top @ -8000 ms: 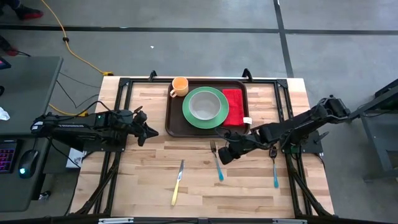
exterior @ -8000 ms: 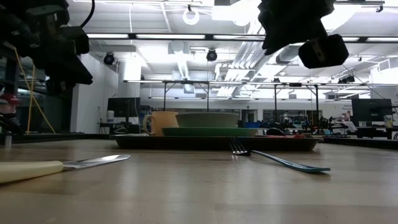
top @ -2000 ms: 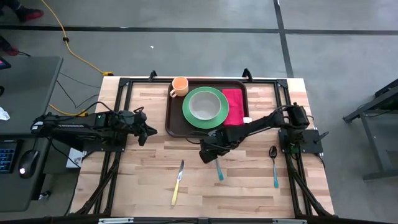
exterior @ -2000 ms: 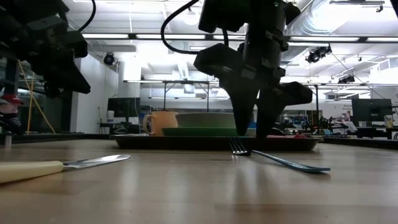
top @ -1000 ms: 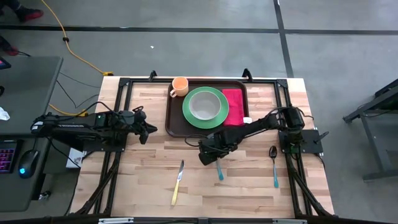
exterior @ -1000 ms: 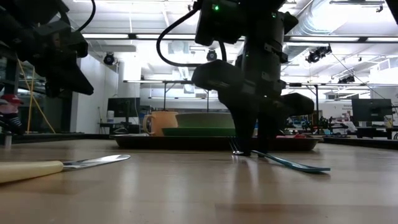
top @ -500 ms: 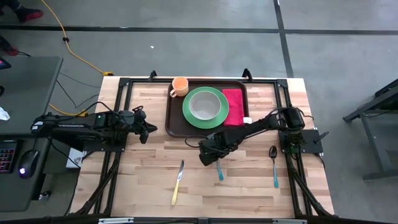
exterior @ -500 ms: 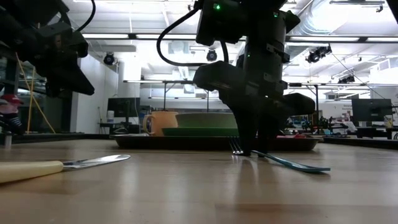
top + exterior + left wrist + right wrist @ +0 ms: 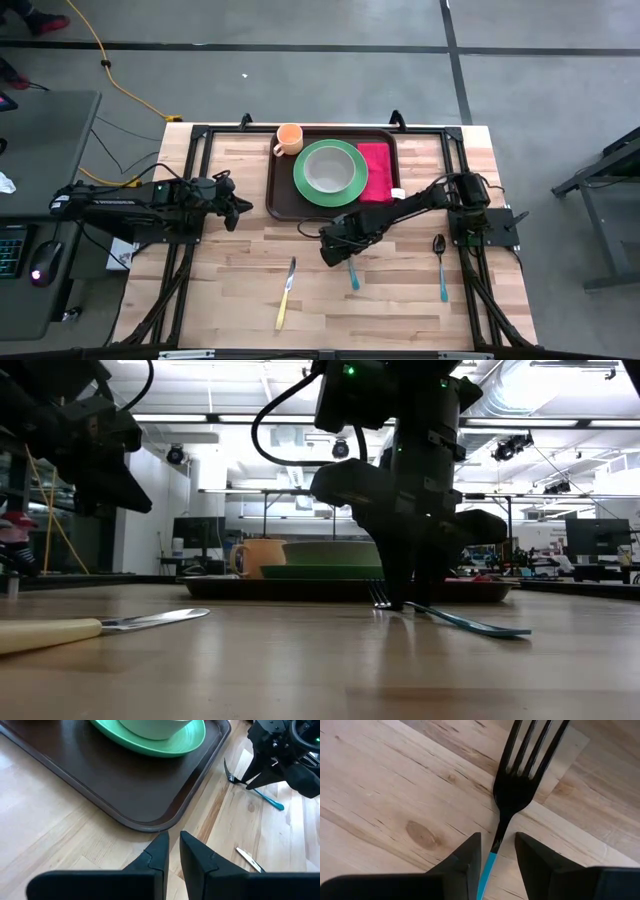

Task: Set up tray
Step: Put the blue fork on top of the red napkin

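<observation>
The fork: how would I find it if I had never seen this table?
Start at the big dark brown plastic tray at the far side of the wooden table. Just in front of it, the right tool straddles the fork at its neck. It has dark tines and a blue handle; the knife has a yellow handle, and the blue spoon has a round bowl.

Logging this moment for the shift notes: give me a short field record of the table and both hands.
tray: brown tray at the table's far edge
on tray: green plate with a bowl, red napkin; orange mug at its corner
right hand: right hand down at the table, fingers either side of the fork neck
left hand: left hand waiting left of the tray
loose cutlery: knife, spoon
</observation>
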